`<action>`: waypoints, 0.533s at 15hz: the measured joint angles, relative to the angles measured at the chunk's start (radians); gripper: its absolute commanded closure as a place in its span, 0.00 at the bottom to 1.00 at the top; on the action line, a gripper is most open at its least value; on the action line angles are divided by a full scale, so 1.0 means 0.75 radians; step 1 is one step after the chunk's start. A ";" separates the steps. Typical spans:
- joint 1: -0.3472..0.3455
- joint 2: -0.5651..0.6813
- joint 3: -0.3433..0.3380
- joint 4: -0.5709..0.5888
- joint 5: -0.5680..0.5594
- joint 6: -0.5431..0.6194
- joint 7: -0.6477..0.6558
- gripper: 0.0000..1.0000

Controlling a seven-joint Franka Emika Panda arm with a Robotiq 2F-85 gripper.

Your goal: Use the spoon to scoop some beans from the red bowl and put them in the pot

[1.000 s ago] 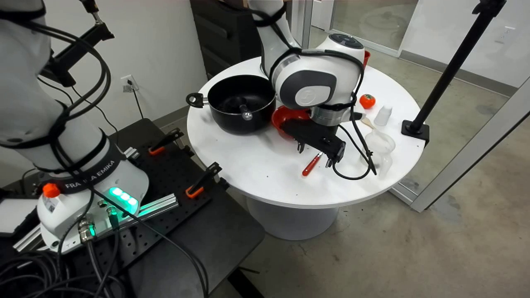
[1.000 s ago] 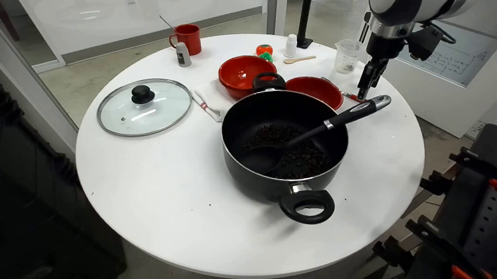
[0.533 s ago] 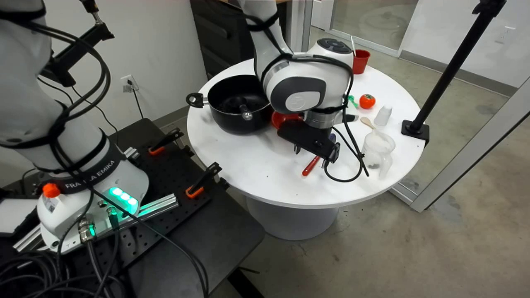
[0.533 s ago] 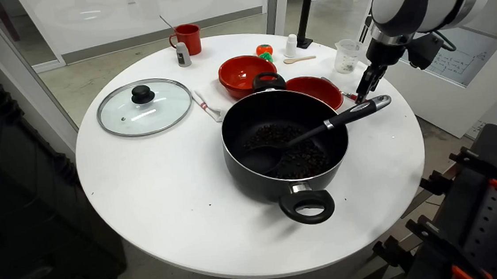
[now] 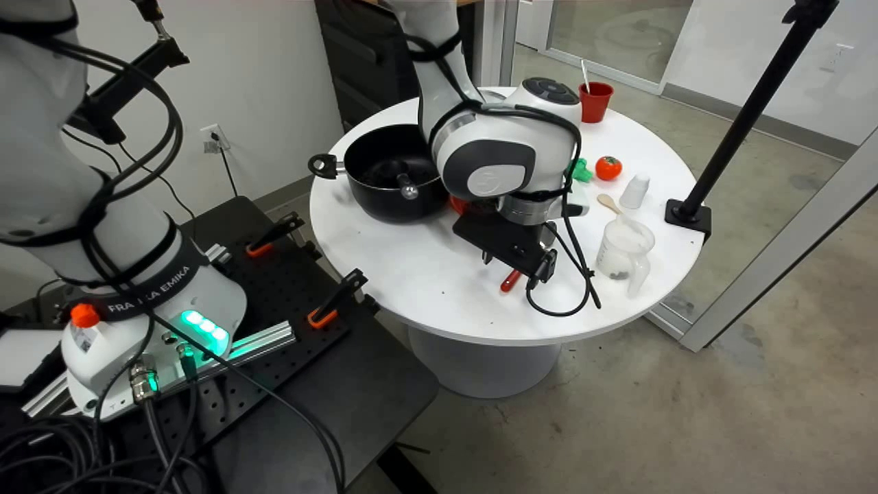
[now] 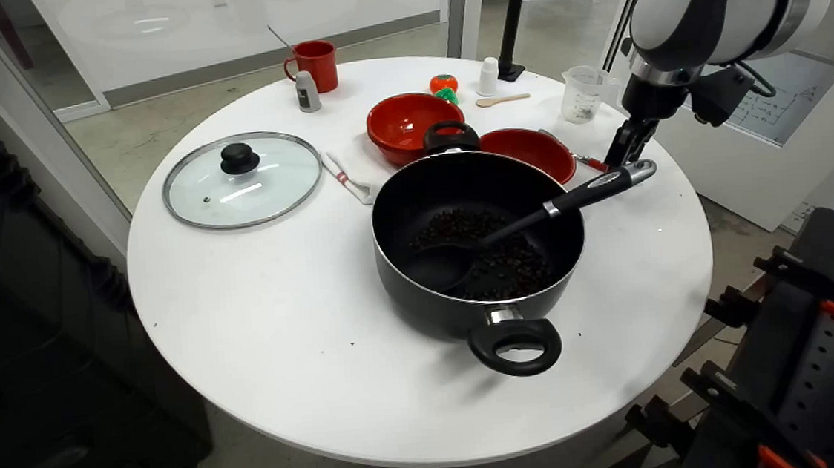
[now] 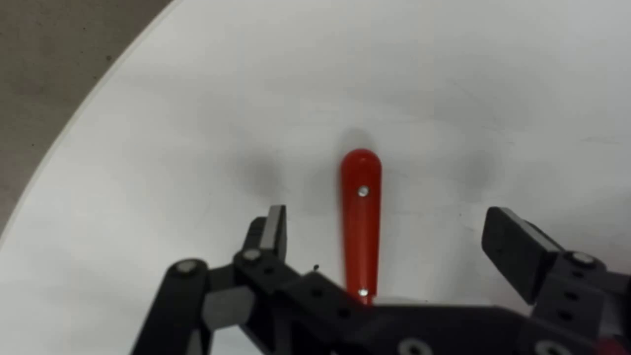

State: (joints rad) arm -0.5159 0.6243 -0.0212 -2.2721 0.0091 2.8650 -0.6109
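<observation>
Your spoon (image 7: 362,224) lies on the counter (image 6: 262,350), and in the wrist view its red handle shows between the spread fingers (image 7: 508,251) of your gripper (image 7: 387,229), its long axis square to the line from fingertip to fingertip. The gripper is released, jaws wide apart, holding nothing. You can see the handle sits nearer the finger on the side of the counter's edge, with more room toward the other. Its free end points roughly to the edge beside the robot's bench (image 5: 370,405), while its metal head lies back by the red bowl (image 6: 533,152); whether those two touch, you cannot tell. Past the bowl stands the pot (image 5: 384,206), close to the counter's left edge in an exterior view, with dark beans (image 6: 516,267) on its floor. The step in hand looks to be picking up the spoon. Shadows apart from the fingertips suggest you hang a little above the counter, so ease lower, shift slightly toward the edge that shows in the wrist view to centre the handle, then squeeze; go too deep and the tips may press into the counter
</observation>
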 measured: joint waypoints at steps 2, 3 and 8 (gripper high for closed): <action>-0.011 0.007 0.000 0.000 0.000 0.001 0.003 0.00; -0.014 0.010 -0.001 0.000 0.000 0.001 0.004 0.25; -0.019 0.020 -0.001 -0.001 -0.002 0.012 0.005 0.57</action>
State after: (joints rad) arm -0.5304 0.6396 -0.0222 -2.2730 0.0073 2.8742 -0.6076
